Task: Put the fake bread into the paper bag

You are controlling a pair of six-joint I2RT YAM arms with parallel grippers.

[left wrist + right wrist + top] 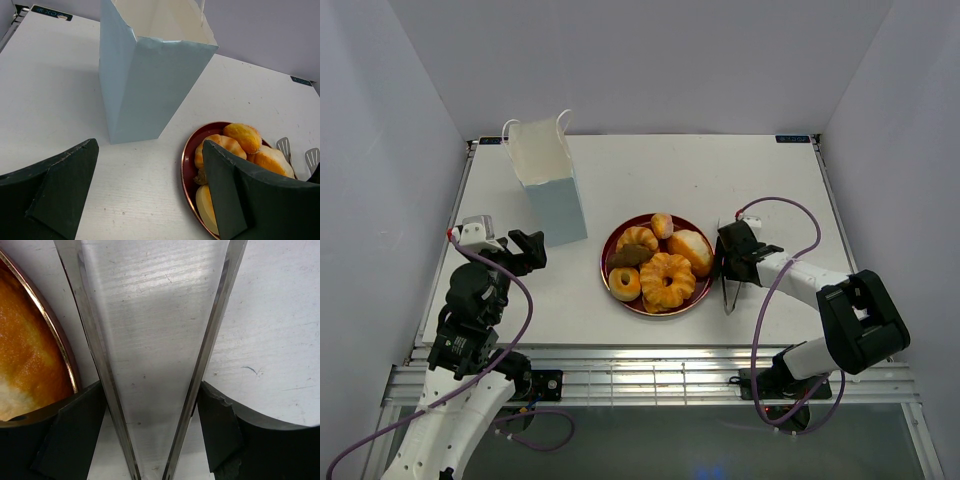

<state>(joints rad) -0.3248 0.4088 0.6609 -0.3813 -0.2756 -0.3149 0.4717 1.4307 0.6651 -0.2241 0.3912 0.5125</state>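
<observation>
Pale blue and tall, the rectangular paper bag [558, 205] with white cord handles stands upright at the left rear of the white table [770, 190]. Its mouth is open to the top, so pastries can be dropped straight in. The glossy golden-orange and brown fake bread [667, 278] is heaped on the round dark red plate [606, 268] at mid-table, just right of the bag and apart from it. None shows inside the bag, so I judge the task barely begun. The long silver metal tongs [727, 292] lie just beside the plate's right rim, presumably as the tool for lifting the pastries. The right gripper [150, 405] is down over them, its jaws wide, with one pad [80, 425] against the outer side of each arm. It has a light hold of the tongs, which are spread rather than squeezed together. The left gripper [528, 250] hovers high beside the bag, jaws wide and empty, perhaps placed to steady the bag
</observation>
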